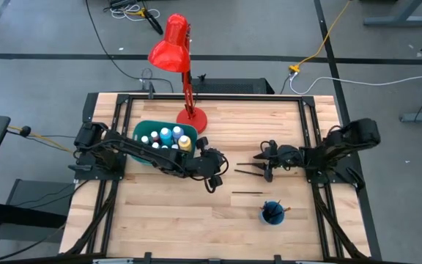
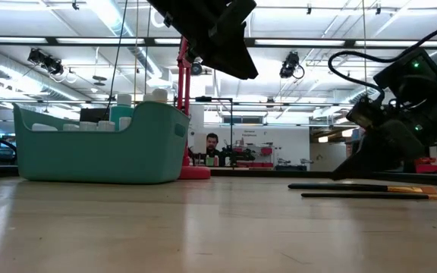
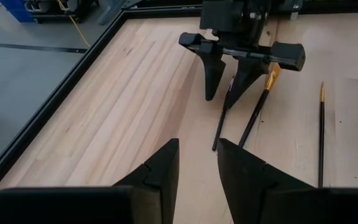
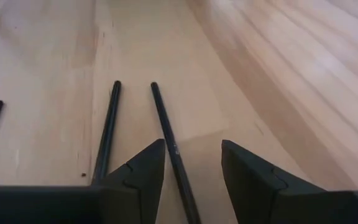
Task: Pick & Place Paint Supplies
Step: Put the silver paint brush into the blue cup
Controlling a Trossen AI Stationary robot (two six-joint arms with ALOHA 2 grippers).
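Three thin dark paintbrushes lie flat on the wood: two side by side (image 1: 251, 171) and one nearer the front (image 1: 246, 193). My right gripper (image 1: 264, 161) is low over the pair, open. In the right wrist view its fingers (image 4: 193, 162) stand on either side of one brush (image 4: 165, 127), with the second brush (image 4: 107, 130) just outside them. My left gripper (image 1: 212, 180) hangs open and empty above the table's middle (image 3: 197, 165), facing the right gripper (image 3: 222, 99). White-capped paint bottles (image 1: 168, 136) stand in the teal bin (image 1: 142, 132).
A red desk lamp's base (image 1: 191, 117) stands just behind the bin. A small blue cup (image 1: 272, 214) holding brushes sits near the front right. Black frame rails run along the table's edges. Bare wood stretches across the front left (image 1: 160, 220).
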